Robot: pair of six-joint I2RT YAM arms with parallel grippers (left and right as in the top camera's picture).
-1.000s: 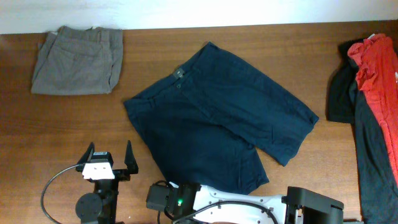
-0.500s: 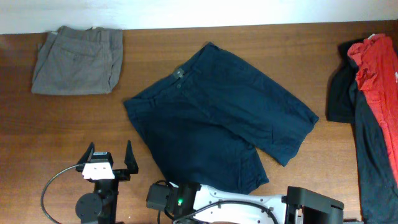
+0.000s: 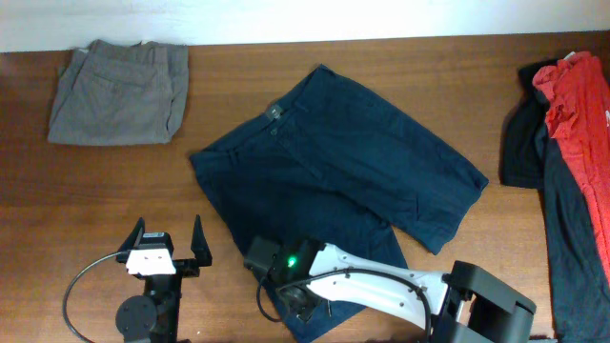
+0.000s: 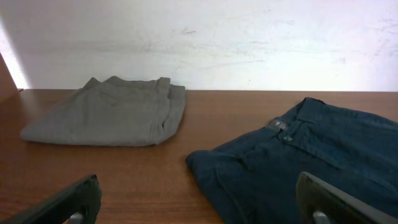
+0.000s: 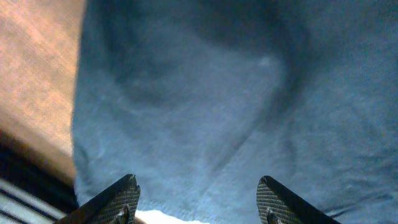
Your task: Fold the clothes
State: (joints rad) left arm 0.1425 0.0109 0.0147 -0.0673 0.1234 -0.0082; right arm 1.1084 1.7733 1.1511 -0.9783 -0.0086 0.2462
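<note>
Wooden table (image 3: 86,195) beneath a white wall (image 4: 217,37): navy shorts (image 3: 334,171) lie unfolded and slantwise at mid-table, with the waistband toward the far left and the two legs fanning toward the near right. The cloth looks soft, limp and light. It is likely to sag and crease when lifted rather than hold a shape, and is in no way fragile. The stitched edges, a hem corner or a waistband corner, seem the surest places to pinch.

The right gripper (image 5: 202,200) hangs low over the near leg, close to its left edge, with its fingers apart and nothing between them. The left gripper (image 3: 170,243) sits at the near left, spread wide and empty, well apart from the shorts.

Grey trousers (image 3: 119,93) rest folded at the far left. A red garment (image 3: 579,105) and black clothes (image 3: 519,143) are heaped at the right edge.
</note>
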